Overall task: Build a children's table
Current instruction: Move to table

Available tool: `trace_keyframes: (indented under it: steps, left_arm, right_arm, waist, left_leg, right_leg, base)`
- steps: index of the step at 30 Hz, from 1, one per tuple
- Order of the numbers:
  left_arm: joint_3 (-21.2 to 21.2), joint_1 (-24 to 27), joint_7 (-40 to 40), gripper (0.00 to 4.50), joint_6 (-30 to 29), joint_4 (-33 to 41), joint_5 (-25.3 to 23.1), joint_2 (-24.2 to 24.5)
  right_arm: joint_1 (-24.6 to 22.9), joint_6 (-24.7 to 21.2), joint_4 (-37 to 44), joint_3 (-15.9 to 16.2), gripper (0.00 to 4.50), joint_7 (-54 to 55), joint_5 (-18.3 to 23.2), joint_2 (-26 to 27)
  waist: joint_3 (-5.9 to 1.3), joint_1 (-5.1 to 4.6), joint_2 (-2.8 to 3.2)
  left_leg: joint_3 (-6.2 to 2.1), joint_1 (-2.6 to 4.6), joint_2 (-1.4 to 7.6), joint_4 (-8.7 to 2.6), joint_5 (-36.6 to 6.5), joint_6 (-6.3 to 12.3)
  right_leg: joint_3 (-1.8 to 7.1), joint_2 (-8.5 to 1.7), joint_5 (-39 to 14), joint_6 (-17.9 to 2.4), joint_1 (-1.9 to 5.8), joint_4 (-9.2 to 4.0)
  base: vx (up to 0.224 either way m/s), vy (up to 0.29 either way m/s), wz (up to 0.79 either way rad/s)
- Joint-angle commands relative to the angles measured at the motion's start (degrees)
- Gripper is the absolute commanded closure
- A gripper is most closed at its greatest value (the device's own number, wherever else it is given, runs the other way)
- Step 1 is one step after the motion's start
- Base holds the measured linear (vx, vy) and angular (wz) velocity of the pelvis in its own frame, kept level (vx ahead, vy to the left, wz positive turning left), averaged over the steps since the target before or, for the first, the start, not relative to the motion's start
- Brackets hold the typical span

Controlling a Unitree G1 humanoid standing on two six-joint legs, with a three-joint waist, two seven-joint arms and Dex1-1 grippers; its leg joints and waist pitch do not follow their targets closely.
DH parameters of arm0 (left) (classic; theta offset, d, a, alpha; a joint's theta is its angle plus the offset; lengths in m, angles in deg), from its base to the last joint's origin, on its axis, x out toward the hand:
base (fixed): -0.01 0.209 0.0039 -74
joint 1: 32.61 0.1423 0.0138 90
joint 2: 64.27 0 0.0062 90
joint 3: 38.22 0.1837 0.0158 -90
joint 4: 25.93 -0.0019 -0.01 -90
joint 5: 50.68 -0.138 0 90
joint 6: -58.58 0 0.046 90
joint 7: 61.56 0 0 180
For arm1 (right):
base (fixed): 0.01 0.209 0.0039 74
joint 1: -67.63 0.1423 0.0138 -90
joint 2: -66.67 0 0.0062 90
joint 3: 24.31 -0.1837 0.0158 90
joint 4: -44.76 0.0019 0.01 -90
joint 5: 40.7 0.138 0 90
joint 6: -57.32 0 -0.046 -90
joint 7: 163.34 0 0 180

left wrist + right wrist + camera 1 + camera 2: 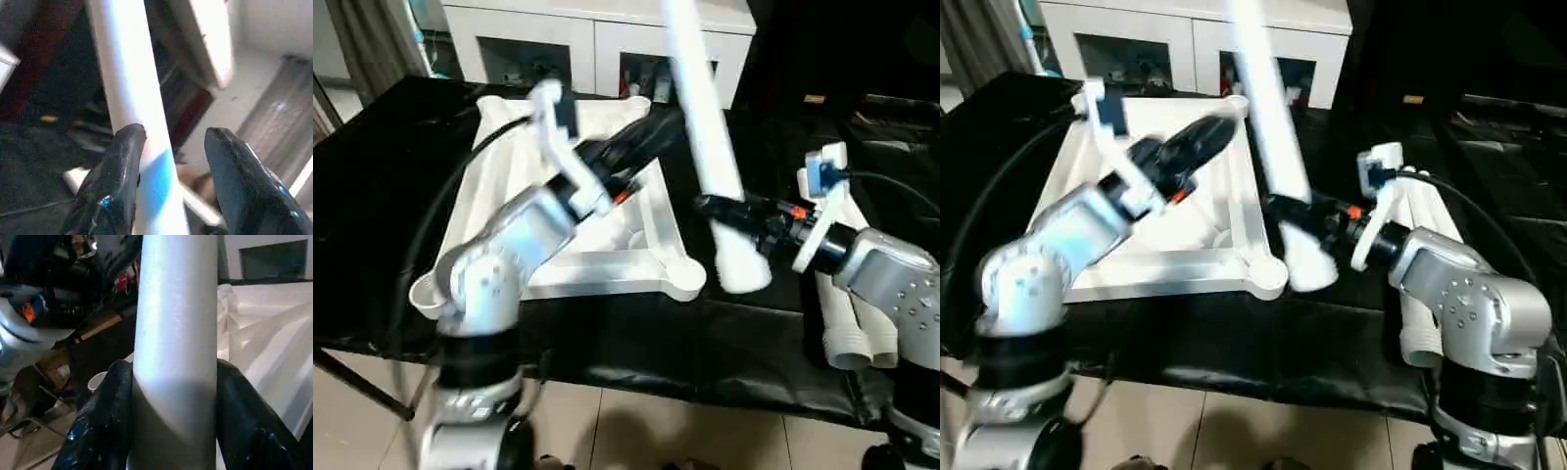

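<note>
1. Nearest the camera are the robot's silver forearms, and beyond them the black-draped table that carries the work.
2. The right gripper has its jaws closed on a long white leg near its wide lower end; both fingers press against the tube's sides. The leg stands nearly upright, just beside the near right corner socket of the table top and not yet in it.
3. The left gripper reaches across the table top toward the same leg, higher up. Its jaws stand partly open, still short of the tube: neither finger touches it yet (so no firm hold from this side).
4. The table top lies ribbed side up on the table; spare legs lie beyond the held leg on the side away from it, by the right forearm.
5. Handling, as a judgement: the leg looks light, stiff and smooth, so it could slip or swing. A low grip near the socket end steers best, with a second hold higher up to keep it plumb.
6. No brand, label or writing can be read.
</note>
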Motion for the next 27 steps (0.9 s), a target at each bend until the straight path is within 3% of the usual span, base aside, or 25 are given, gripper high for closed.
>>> trace_keyframes:
  steps: [1,9,13,18,21,24,27]
  left_arm:
    - [-0.1,-0.8,-1.0,1.83,-2.3,-0.4,1.1,-0.2]
    - [-0.2,-1.3,-4.6,1.22,-6.2,-0.6,6.5,-1.4]
    - [-0.5,-1.4,-4.6,0.88,-7.0,-0.5,6.9,-1.9]
    - [-2.1,-1.4,-4.1,0.44,-7.6,-0.6,10.9,-2.0]
    - [-0.6,-0.6,-1.5,0.14,-7.6,0.1,10.3,-0.1]
    - [2.3,0.1,1.3,0.02,-7.4,0.4,7.0,2.9]
    - [2.8,0.0,2.1,0.0,-7.3,-0.1,5.7,3.6]
  right_arm:
    - [-0.9,0.1,2.6,1.1,2.66,-2.2,2.0,-0.9]
    - [-2.4,2.1,3.0,4.4,2.66,-3.7,1.8,-3.8]
    - [-2.4,2.6,2.8,4.9,2.66,-3.3,1.3,-3.6]
    - [-2.0,3.5,1.6,4.4,2.66,-2.5,1.6,-3.4]
    - [-2.3,3.6,1.7,4.5,2.66,-3.2,2.7,-4.0]
    - [-3.1,3.7,2.5,4.8,2.66,-4.7,3.8,-4.8]
    - [-3.8,3.5,3.1,5.3,2.66,-5.8,4.6,-5.3]
  waist:
    - [-4.01,0.25,-1.05]
    - [-3.83,0.2,-1.2]
    - [-3.78,0.15,-1.23]
    - [-3.74,0.19,-1.22]
    - [-3.74,0.22,-1.04]
    - [-3.8,0.26,-0.89]
    - [-3.84,0.33,-0.87]
  left_leg:
    - [-1.19,0.1,3.42,-4.18,-2.0,3.8]
    - [-1.3,0.07,3.51,-4.27,-1.4,4.13]
    - [-1.34,0.05,3.56,-4.32,-1.8,3.92]
    - [-1.39,0.09,3.55,-4.42,-2.4,3.57]
    - [-1.43,0.08,3.58,-4.47,-1.9,3.88]
    - [-1.46,0.24,3.69,-4.53,-1.5,4.13]
    - [-1.48,0.16,3.79,-4.53,-1.4,3.8]
  right_leg:
    - [1.99,-3.17,-11.7,-13.0,3.46,-4.38]
    - [1.92,-3.16,-11.5,-12.9,3.41,-4.52]
    - [1.91,-3.23,-12.6,-12.3,3.37,-4.64]
    - [1.87,-3.23,-13.4,-12.1,3.34,-4.72]
    - [1.84,-3.19,-12.5,-12.0,3.3,-4.68]
    - [1.88,-3.19,-12.1,-11.3,3.22,-4.63]
    - [1.9,-3.36,-11.1,-12.0,3.4,-4.49]
  base:
    - [0.0,0.0,0.0]
    - [0.0,0.0,0.0]
    - [0.0,0.0,0.0]
    - [0.0,0.0,0.0]
    - [0.0,0.0,0.0]
    - [0.0,0.0,0.0]
    - [0.0,0.0,0.0]
